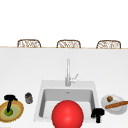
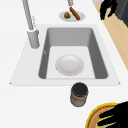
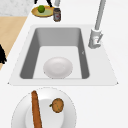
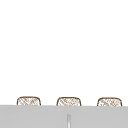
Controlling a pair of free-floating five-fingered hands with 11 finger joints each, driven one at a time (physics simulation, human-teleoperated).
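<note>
Front view: left hand [image 1: 10, 98] hovering over yellow plate [image 1: 17, 111] at near left, fingers pointing down onto green fruit [image 1: 8, 112], grip impossible to tell; dark jar [image 1: 28, 97] standing just right of plate; right hand [image 1: 98, 114] hanging at sink's [image 1: 42, 85] near right corner, fingers curled, holding nothing.

Left side view: left hand's fingers [image 2: 110, 116] reaching over plate rim; white bowl [image 2: 69, 64] lying in basin.

Right side view: fruit sitting on plate at far left, beside jar.

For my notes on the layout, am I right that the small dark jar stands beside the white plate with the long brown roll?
Not quite: the jar stands beside the yellow bowl holding the green fruit, at the sink's left end, as the left side view shows. The white plate lies at the other end.
</note>
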